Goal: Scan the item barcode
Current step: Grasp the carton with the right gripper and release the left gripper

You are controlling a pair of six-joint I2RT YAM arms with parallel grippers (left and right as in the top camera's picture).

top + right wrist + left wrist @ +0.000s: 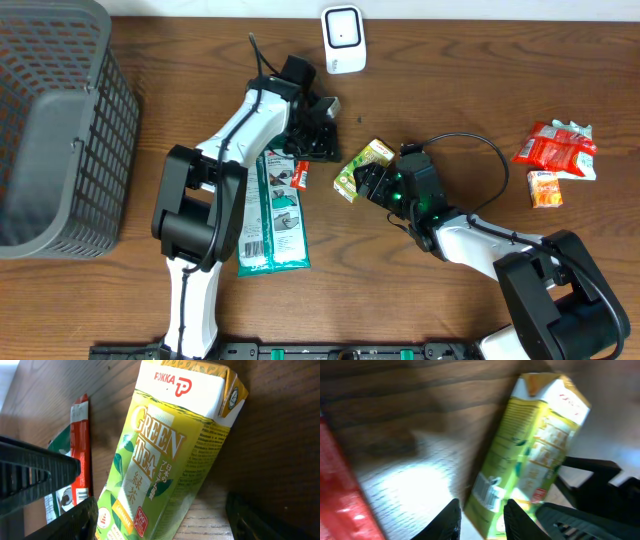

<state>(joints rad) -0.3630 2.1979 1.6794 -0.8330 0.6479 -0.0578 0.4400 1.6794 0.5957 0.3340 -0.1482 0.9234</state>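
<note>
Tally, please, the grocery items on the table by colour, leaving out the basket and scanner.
Green: 2, the tea carton and the flat pouch
Red: 2, the small packet and the snack pack
Orange: 1, the little carton
Total: 5

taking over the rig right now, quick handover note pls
Left gripper: open, empty, facing the green tea carton.
Right gripper: open, fingers either side of the carton, not clamped.
The carton lies on the table, well short of the white scanner at the far edge.
Done: the right arm is lined up on the carton.
Left: grip it, lift it, show its barcode to the scanner.
</note>
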